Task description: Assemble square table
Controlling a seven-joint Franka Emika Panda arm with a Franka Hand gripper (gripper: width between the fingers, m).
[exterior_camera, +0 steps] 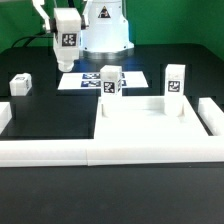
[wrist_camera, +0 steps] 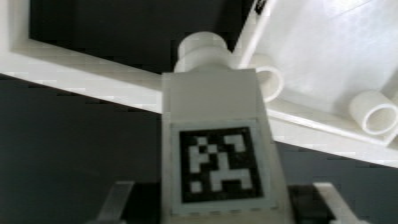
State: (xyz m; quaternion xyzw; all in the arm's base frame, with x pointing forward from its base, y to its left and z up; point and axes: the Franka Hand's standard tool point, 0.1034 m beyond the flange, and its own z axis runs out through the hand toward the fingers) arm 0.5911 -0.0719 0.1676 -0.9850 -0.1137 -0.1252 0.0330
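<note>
Square table: slab (exterior_camera: 150, 122) lies flat on black tabletop (exterior_camera: 50, 105), against front rail (exterior_camera: 100, 152). Two back legs look fitted already. Claw (exterior_camera: 67, 38) closed on one tagged leg (exterior_camera: 67, 55), held upright in air, well apart from slab, toward exterior view's left. Wrist view: fingers (wrist_camera: 125, 202) clamp tag end, peg (wrist_camera: 205, 45) points away from claw. Fitted leg (exterior_camera: 110, 80) stands between. Advice: carry high past fitted leg, keep leg vertical, centre peg over corner socket, lower straight. Sockets clear in wrist view.
</note>
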